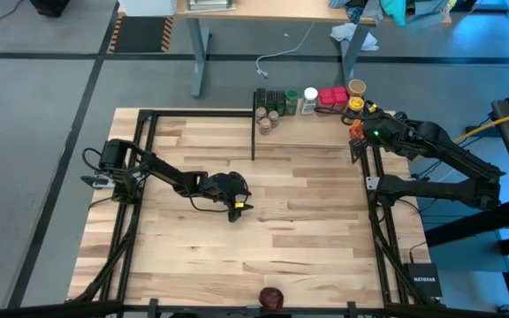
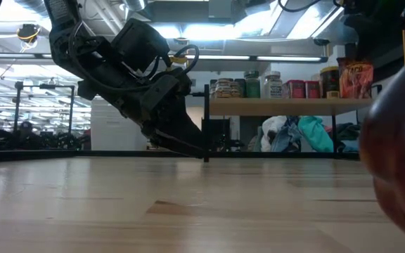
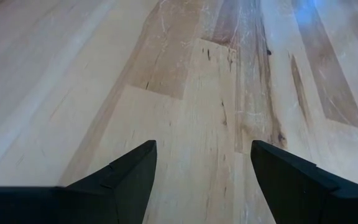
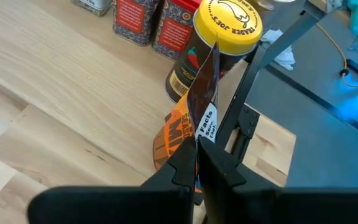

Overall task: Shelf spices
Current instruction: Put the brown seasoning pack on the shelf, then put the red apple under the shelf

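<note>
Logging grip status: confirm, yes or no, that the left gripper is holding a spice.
No. The left gripper is open over bare tabletop, nothing between its fingers.

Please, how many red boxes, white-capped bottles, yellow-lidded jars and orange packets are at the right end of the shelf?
Red boxes: 2
White-capped bottle: 1
Yellow-lidded jar: 1
Orange packet, gripped by the right gripper: 1
Total: 5
The left gripper holds none.

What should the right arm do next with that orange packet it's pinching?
Probably ease it down and release. The right gripper is shut on the orange packet, already over the shelf beside the yellow-lidded jar. The left gripper hangs open over bare tabletop.
</note>
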Robot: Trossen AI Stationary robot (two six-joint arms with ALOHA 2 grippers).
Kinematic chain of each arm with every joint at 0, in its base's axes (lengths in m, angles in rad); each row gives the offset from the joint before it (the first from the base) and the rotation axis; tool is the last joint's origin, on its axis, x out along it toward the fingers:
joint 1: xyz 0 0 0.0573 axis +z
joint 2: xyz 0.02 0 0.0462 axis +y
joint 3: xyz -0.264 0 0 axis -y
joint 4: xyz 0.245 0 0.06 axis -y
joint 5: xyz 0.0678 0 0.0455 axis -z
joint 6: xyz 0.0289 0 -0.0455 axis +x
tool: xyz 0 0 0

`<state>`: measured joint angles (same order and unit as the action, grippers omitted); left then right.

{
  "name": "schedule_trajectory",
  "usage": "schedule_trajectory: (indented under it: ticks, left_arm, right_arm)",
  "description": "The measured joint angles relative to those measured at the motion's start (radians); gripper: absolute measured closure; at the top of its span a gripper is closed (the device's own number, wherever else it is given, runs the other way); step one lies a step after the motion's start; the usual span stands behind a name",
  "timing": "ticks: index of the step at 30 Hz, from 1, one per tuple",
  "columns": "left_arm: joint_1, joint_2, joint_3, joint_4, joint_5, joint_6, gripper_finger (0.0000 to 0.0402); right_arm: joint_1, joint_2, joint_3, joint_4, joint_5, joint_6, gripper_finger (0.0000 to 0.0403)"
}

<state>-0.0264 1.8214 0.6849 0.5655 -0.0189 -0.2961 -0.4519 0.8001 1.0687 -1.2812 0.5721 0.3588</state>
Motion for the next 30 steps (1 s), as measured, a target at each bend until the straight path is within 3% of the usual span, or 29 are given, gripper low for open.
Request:
schedule_trajectory:
  ticks: [8, 19, 30]
  left_arm:
    - [0.000, 0.000, 0.000, 0.000, 0.000, -0.006, 0.0147]
    - [0.000, 0.000, 0.000, 0.000, 0.000, -0.019, 0.0147]
    - [0.000, 0.000, 0.000, 0.000, 0.000, -0.019, 0.0147]
  right_arm:
    - [0.000, 0.000, 0.000, 0.000, -0.026, 0.000, 0.0373]
    - [0.000, 0.001, 0.016, -0.003, -0.051, 0.003, 0.0253]
    - [0.000, 0.000, 0.203, -0.005, -0.061, -0.004, 0.0242]
